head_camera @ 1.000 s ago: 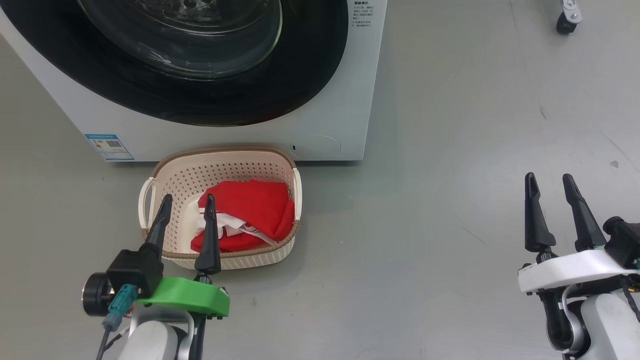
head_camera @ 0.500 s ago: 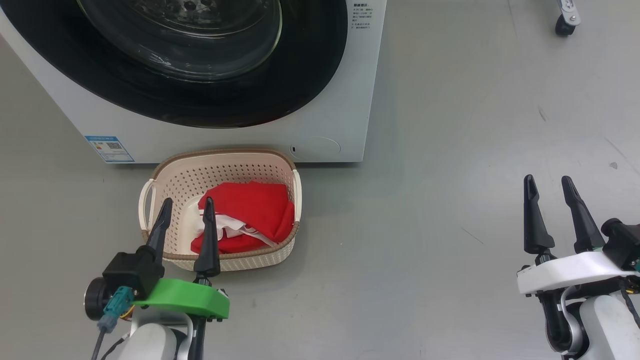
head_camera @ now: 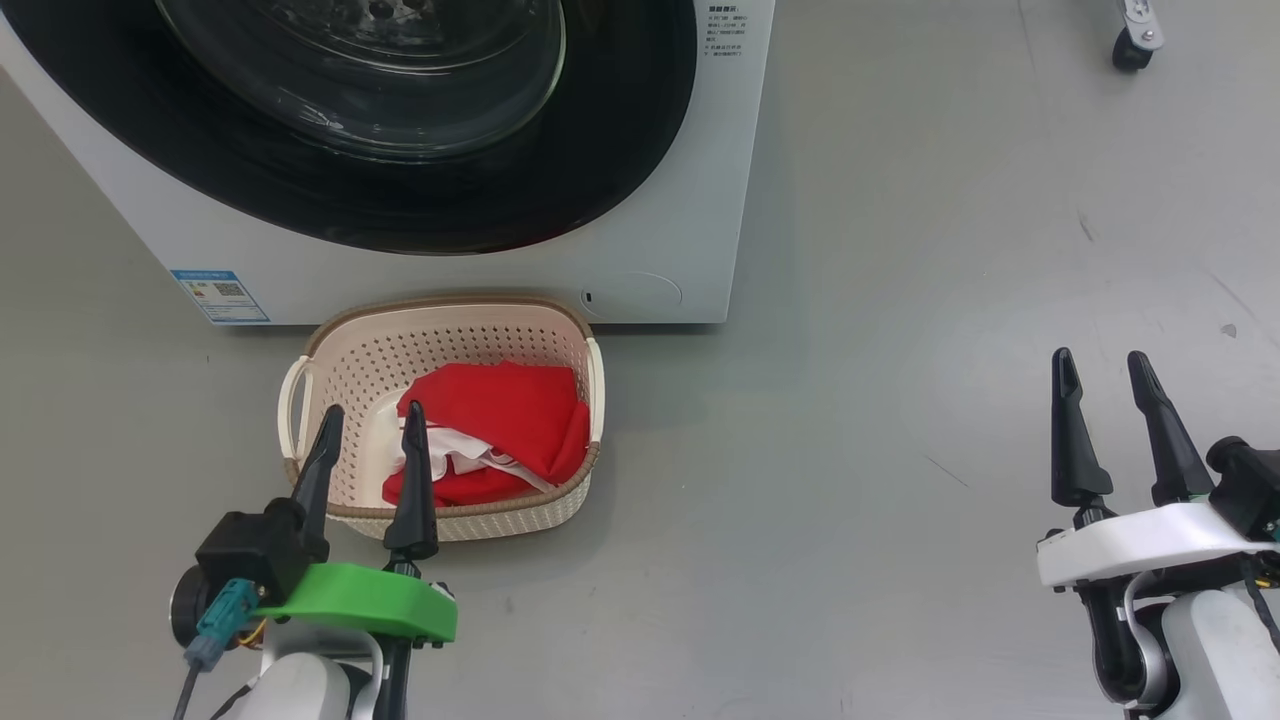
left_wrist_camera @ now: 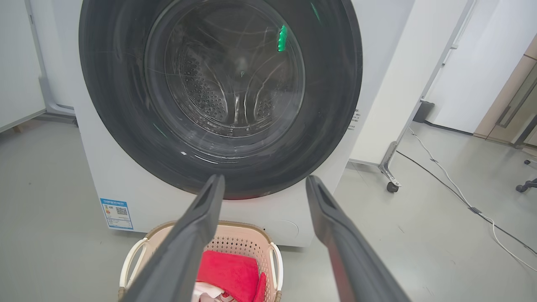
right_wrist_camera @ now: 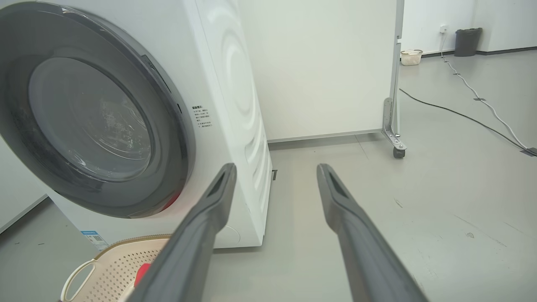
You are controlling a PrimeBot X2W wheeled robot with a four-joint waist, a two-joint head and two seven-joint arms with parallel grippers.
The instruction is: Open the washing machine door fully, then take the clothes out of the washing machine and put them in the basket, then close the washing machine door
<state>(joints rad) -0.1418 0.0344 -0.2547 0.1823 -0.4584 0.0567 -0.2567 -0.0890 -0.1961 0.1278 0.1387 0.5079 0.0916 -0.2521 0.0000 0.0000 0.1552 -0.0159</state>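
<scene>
Underfoot, grey floor holds the basket before the washer. The left gripper, released, has slid back slightly; the right gripper is released too.

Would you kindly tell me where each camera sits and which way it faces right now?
Head view: on the head, looking down at the washing machine door and the basket holding the clothes; left gripper and right gripper show.
Left wrist view: on the left wrist, facing the shut door squarely; own fingers show.
Right wrist view: on the right wrist, facing the washing machine obliquely; own fingers show.
Shared: all see door and basket.
</scene>
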